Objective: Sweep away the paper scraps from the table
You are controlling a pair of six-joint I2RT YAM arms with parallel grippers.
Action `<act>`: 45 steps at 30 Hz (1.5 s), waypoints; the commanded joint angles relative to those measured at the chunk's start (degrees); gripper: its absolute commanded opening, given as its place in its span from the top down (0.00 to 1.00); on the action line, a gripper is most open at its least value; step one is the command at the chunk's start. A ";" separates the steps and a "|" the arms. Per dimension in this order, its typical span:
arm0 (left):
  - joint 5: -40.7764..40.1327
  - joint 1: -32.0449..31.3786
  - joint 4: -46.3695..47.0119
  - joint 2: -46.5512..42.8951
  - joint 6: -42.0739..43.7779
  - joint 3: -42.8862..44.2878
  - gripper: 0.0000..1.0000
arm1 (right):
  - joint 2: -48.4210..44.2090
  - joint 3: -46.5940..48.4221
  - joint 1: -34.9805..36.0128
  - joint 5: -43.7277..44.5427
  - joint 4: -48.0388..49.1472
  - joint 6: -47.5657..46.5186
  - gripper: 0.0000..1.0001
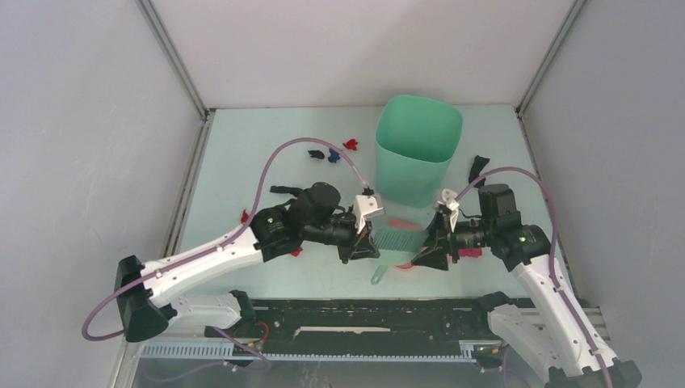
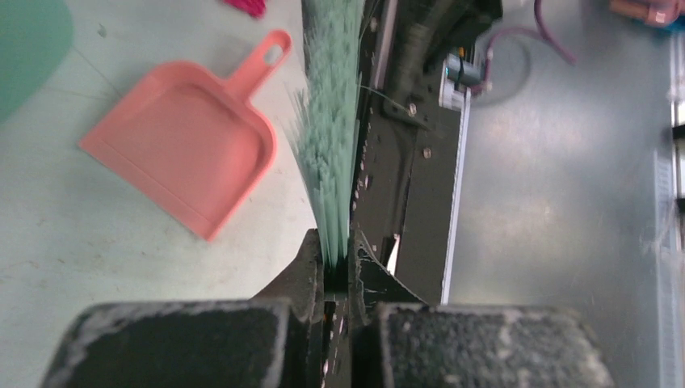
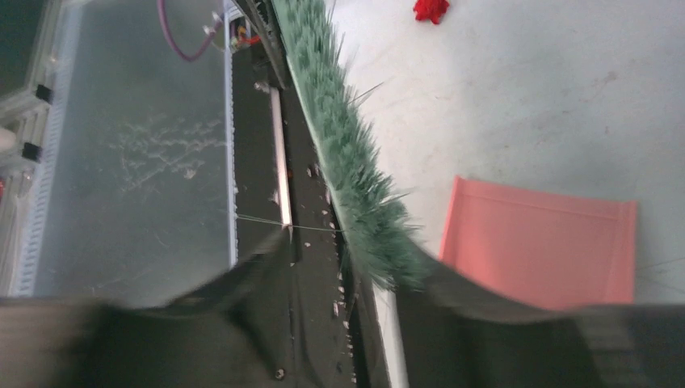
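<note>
A green hand brush (image 1: 397, 238) hangs between my two grippers, high above the pink dustpan (image 1: 409, 264). My left gripper (image 1: 361, 242) (image 2: 335, 242) is shut on one end of the brush (image 2: 331, 121). My right gripper (image 1: 432, 242) (image 3: 349, 260) is open, its jaws wide apart around the other end of the brush (image 3: 347, 153). Paper scraps lie on the table (image 1: 242, 153): red (image 1: 350, 145), blue (image 1: 333, 155) and black (image 1: 315, 153) at the back, red (image 1: 245, 216) on the left, magenta (image 1: 468, 253) by the right gripper. The wrist views show a magenta scrap (image 2: 246, 6) and a red scrap (image 3: 430, 8).
A tall mint-green bin (image 1: 416, 149) stands at the back centre, close behind the brush. The dustpan (image 2: 186, 137) (image 3: 541, 242) lies flat on the table. A black strap (image 1: 478, 168) lies right of the bin. Metal rails edge the table.
</note>
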 commanded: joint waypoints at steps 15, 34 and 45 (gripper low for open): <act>-15.21 1.48 63.65 -9.90 -34.92 -19.50 1.00 | -0.33 0.39 -10.19 -22.63 15.03 22.86 0.22; -15.94 1.99 32.62 -14.57 -15.76 -15.16 0.41 | 0.00 0.90 -10.37 -15.75 4.06 8.24 1.00; -24.31 2.03 -7.26 -18.95 5.18 2.93 0.18 | 6.07 3.89 6.11 3.05 -4.63 -3.09 1.00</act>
